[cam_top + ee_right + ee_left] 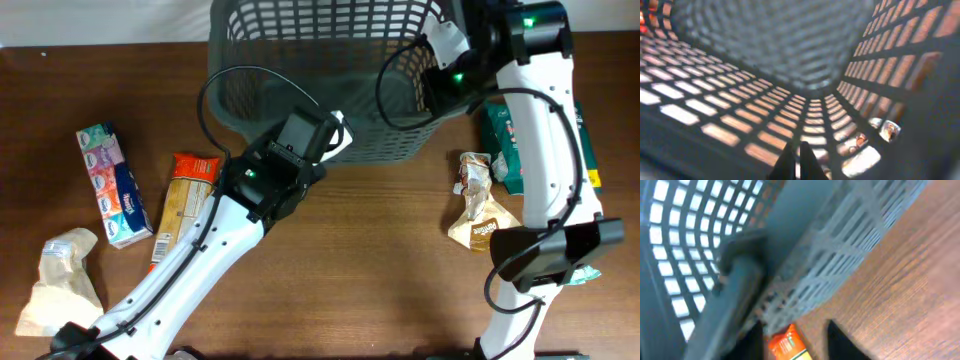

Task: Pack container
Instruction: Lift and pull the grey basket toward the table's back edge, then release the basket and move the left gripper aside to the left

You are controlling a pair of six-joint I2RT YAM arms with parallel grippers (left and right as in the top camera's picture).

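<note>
Basket [300, 40], dark grey with lattice sides, stands at the far middle of the table [380, 280]. The left gripper [332, 140] is just outside its near wall, jaws partly apart and holding nothing; the left wrist view shows the orange packet [787, 345] on the table between its fingertips. The right gripper [797, 160] reaches inside by the right wall, jaws pressed together with nothing seen between them. A tissue pack [112, 185] and white bag [60, 280] lie left, a crumpled brown bag [480, 205] right.
</note>
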